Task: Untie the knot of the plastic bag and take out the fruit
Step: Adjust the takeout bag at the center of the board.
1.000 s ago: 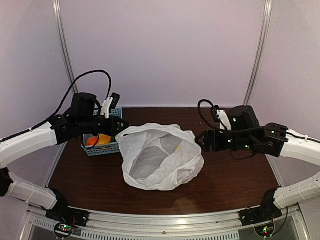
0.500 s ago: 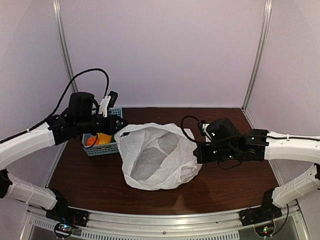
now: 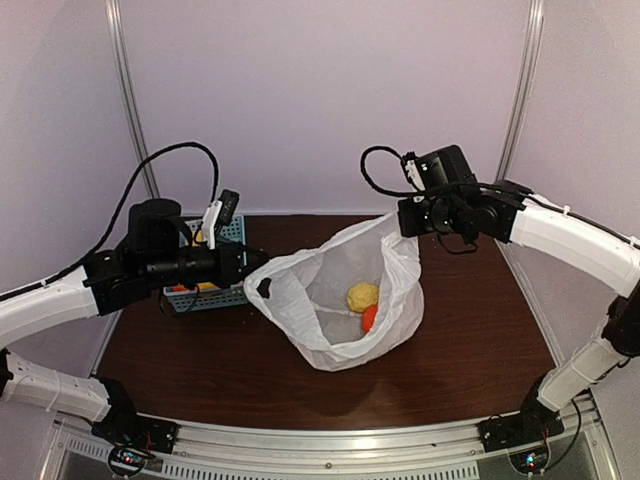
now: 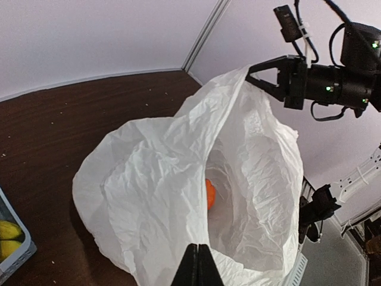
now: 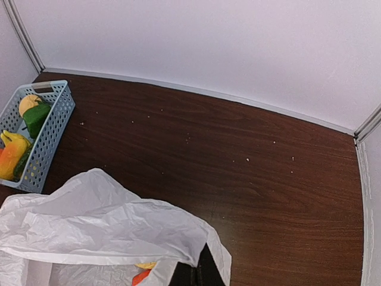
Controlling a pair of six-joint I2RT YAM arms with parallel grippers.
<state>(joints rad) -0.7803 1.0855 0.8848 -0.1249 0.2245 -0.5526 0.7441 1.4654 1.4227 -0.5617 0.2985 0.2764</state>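
Note:
The white plastic bag hangs open between my two grippers, its bottom resting on the table. My left gripper is shut on the bag's left rim, its fingers pressed together in the left wrist view. My right gripper is shut on the right rim and holds it raised well above the table. The bag fills the lower left of the right wrist view. Inside lie fruit: a yellow piece and an orange piece, the orange one also showing past the left fingers. No knot shows.
A blue basket stands at the left rear behind my left arm, with yellow, green and orange produce in it. Dark wooden table stretches right of the bag. White walls close off the back and sides.
My right gripper shut on the bag's right rim, then lifted it up and back. The bag stayed open, and fruit inside came into view.

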